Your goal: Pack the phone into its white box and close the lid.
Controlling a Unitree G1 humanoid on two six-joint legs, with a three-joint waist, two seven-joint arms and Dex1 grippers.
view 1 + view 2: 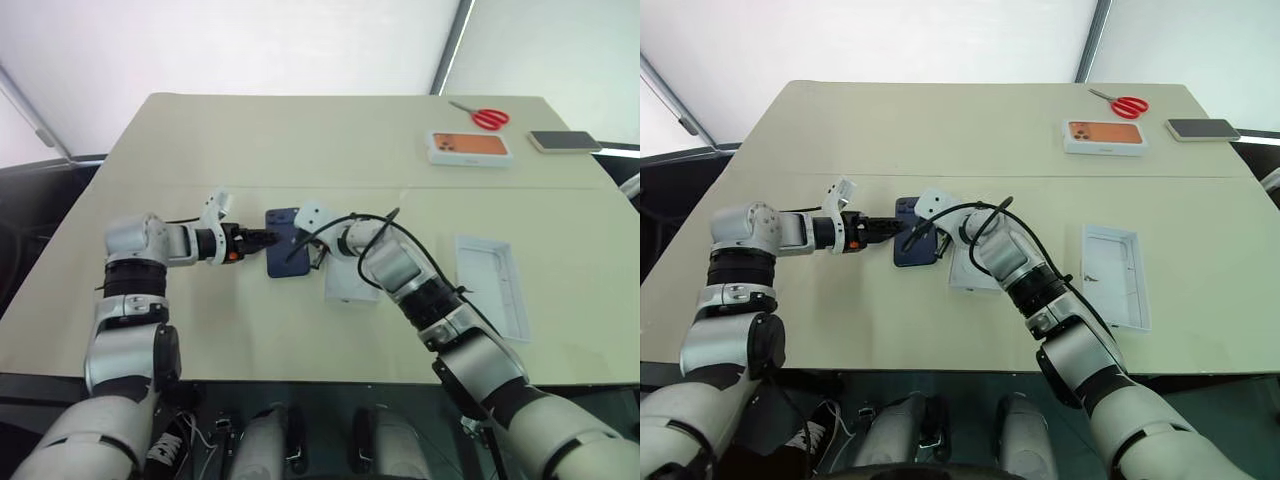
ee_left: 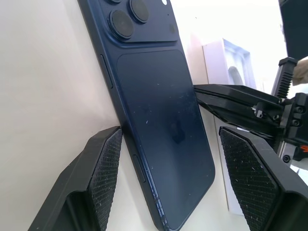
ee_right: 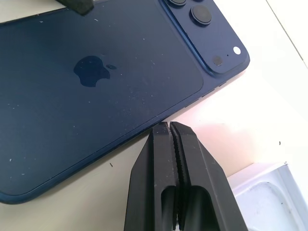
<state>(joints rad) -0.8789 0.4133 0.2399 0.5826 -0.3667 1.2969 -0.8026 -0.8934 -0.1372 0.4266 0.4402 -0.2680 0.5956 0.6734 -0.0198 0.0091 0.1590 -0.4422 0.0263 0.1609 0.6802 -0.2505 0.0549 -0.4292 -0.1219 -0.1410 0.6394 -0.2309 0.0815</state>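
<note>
The dark navy phone (image 1: 287,243) lies back up on the beige table (image 1: 300,150), camera bump at its far end. My left gripper (image 1: 266,240) comes in from the left and is open. One pad (image 2: 108,178) sits at the phone's long edge; the other pad (image 2: 245,178) stands apart over its back. My right gripper (image 3: 169,126) is shut on nothing, its tip against the phone's opposite long edge. The white box (image 1: 348,285) lies just right of the phone, mostly hidden under my right arm. The lid (image 1: 492,285) lies further right, open side up.
At the far right of the table lie red scissors (image 1: 488,117), a white box with an orange phone picture (image 1: 470,147) and a grey phone (image 1: 565,141). A fold line crosses the table just beyond the phone.
</note>
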